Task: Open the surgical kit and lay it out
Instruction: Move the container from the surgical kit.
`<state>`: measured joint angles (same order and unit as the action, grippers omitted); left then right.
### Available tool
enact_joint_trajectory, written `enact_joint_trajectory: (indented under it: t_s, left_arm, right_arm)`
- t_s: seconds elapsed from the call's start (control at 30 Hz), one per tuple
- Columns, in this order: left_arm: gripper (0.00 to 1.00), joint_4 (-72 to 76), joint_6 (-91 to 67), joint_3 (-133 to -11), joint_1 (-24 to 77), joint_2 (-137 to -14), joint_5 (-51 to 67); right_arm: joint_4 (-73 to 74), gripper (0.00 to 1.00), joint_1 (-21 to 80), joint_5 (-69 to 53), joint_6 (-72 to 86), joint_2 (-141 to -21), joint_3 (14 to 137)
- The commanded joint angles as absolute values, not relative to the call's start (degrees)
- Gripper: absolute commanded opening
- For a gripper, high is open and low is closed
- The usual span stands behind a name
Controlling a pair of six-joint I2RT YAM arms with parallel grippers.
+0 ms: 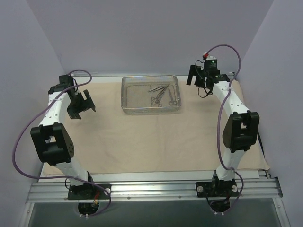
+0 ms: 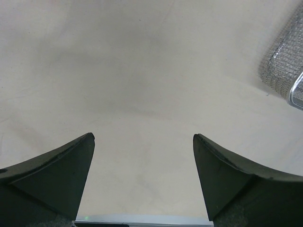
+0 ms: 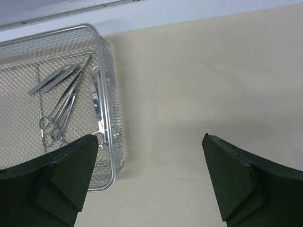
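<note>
The beige cloth wrap (image 1: 156, 142) lies spread flat over the table. A wire-mesh metal tray (image 1: 127, 94) stands on it at the back middle. Several slim metal scissors and forceps (image 1: 161, 94) lie in the tray's right half. My left gripper (image 1: 84, 105) is open and empty, above the cloth left of the tray; the tray's corner (image 2: 284, 66) shows at the right of its view. My right gripper (image 1: 196, 75) is open and empty, held high right of the tray. Its view shows the tray (image 3: 106, 71) and instruments (image 3: 61, 104) at the left.
The cloth (image 2: 142, 71) fills the left wrist view. The table's back edge (image 3: 57, 14) and the purple walls (image 1: 151, 33) lie just behind the tray. A metal rail (image 1: 156, 189) runs along the near edge.
</note>
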<state>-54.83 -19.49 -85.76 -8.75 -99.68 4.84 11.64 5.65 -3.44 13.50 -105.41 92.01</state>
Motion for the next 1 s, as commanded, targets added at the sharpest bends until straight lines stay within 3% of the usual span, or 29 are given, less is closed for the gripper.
enact_joint_trajectory:
  t_s: [0.0,0.47,0.97]
  left_arm:
    - [0.94,-54.1,-19.0,-87.4,-8.4,-95.4,7.7]
    - [0.94,-53.8,-20.5,-88.1,-7.5,-92.4,12.9]
    - [0.94,-54.8,-19.2,-90.1,-7.1,-93.3,12.3]
  right_arm:
    - [17.2,0.98,7.6,-9.9,14.2,-109.9,97.2]
    - [27.4,0.65,10.1,-15.4,15.9,-131.1,119.4]
    - [32.7,0.39,12.1,-13.4,17.7,-140.8,128.1]
